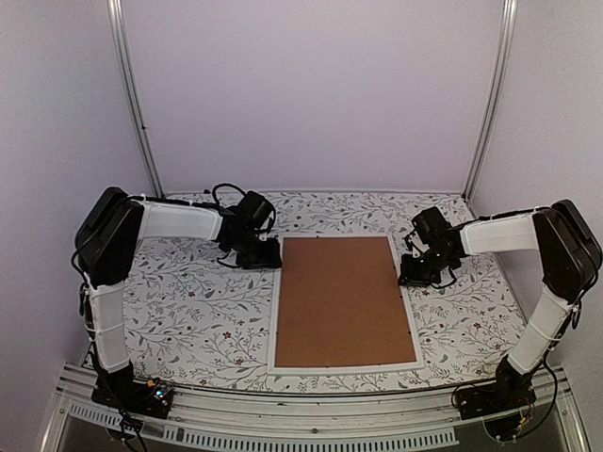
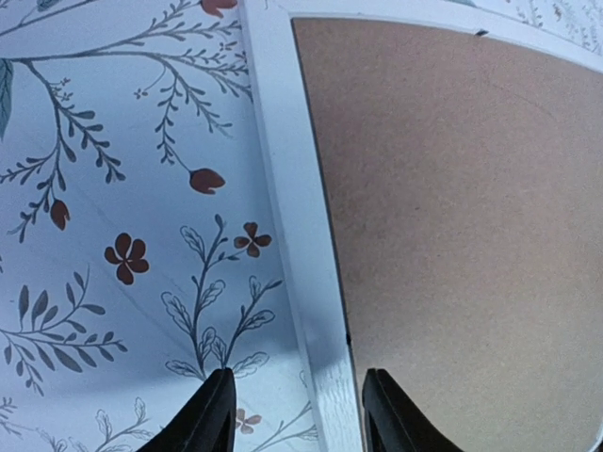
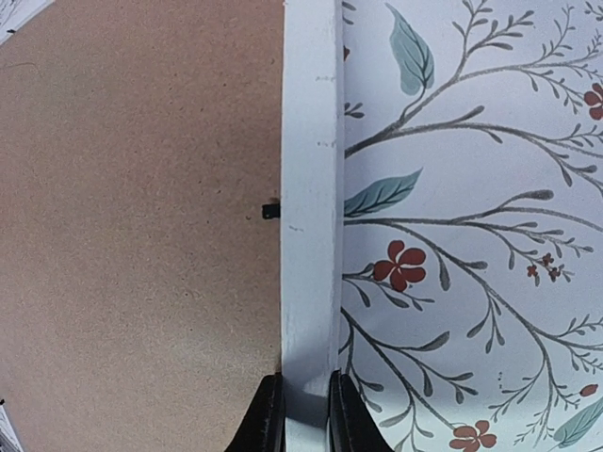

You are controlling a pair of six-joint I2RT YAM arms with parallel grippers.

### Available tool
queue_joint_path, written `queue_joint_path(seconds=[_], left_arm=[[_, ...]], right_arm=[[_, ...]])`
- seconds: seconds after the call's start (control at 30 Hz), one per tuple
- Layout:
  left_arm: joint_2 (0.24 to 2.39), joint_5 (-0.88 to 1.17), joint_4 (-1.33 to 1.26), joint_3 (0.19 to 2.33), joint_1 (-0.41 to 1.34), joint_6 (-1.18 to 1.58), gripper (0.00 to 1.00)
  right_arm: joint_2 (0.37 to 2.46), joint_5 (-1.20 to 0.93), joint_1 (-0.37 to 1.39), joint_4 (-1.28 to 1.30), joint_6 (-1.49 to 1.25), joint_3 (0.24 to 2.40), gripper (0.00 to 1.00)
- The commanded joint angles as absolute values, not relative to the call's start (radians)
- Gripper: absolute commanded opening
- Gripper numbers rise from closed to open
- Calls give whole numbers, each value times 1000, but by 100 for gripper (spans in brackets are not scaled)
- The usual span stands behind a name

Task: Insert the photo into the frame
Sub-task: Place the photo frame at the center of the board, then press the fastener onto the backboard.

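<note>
The frame lies flat on the table with its narrow white border around a brown backing board. The photo is hidden or out of view. My left gripper is at the frame's far left corner. In the left wrist view it is open, its fingers wide apart on either side of the white border, with gaps on both sides. My right gripper is at the frame's right side. In the right wrist view it is shut on the white border, one finger on each edge.
The tablecloth has a floral print. A small black tab sits at the board's edge by the right border. White walls and two metal posts close the back. The arm bases stand on a rail at the near edge.
</note>
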State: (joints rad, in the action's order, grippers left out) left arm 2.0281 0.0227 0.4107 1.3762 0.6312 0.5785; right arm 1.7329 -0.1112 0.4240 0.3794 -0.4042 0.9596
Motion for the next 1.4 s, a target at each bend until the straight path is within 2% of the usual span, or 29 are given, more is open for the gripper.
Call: queue_joint_path(seconds=[0.0, 0.83, 1.37], left_arm=[[2046, 11, 460, 1411, 620, 554, 48], [2145, -28, 513, 1480, 614, 524, 51], [2211, -68, 545, 1528, 694, 541, 51]], right_arm=[[1712, -141, 417, 397, -450, 908, 8], [1716, -147, 418, 387, -445, 900, 8], [1720, -163, 417, 375, -451, 894, 8]])
